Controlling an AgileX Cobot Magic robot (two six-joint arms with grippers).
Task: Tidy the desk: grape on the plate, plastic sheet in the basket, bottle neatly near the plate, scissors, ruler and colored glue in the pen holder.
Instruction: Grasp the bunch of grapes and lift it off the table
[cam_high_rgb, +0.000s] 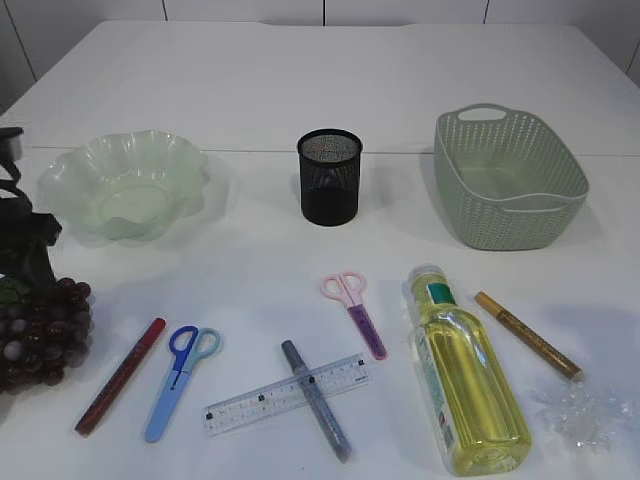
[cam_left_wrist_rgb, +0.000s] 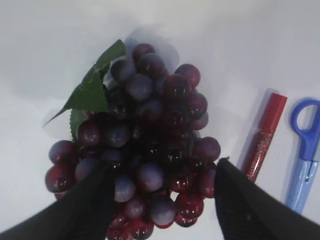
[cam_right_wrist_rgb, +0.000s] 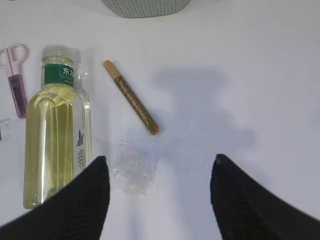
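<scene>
The dark red grape bunch (cam_left_wrist_rgb: 150, 125) lies at the table's left edge (cam_high_rgb: 45, 335). My left gripper (cam_left_wrist_rgb: 165, 162) is open, its jaws straddling the bunch's near end close on both sides. The wavy green glass plate (cam_high_rgb: 125, 185) stands behind it. My right gripper (cam_right_wrist_rgb: 160, 157) is open over bare table, and the crumpled plastic sheet (cam_right_wrist_rgb: 134, 170) lies just inside its left finger. The bottle (cam_high_rgb: 465, 375) lies on its side. Also on the table are pink scissors (cam_high_rgb: 355, 312), blue scissors (cam_high_rgb: 180, 368), a ruler (cam_high_rgb: 285, 393), and red (cam_high_rgb: 120, 375), grey (cam_high_rgb: 315, 400) and gold (cam_high_rgb: 525, 335) glue pens.
The black mesh pen holder (cam_high_rgb: 330, 175) stands at centre back, and the green woven basket (cam_high_rgb: 505, 175) at back right. The grey glue pen lies across the ruler. The left arm (cam_high_rgb: 22, 235) rises at the left edge. The right arm is outside the exterior view.
</scene>
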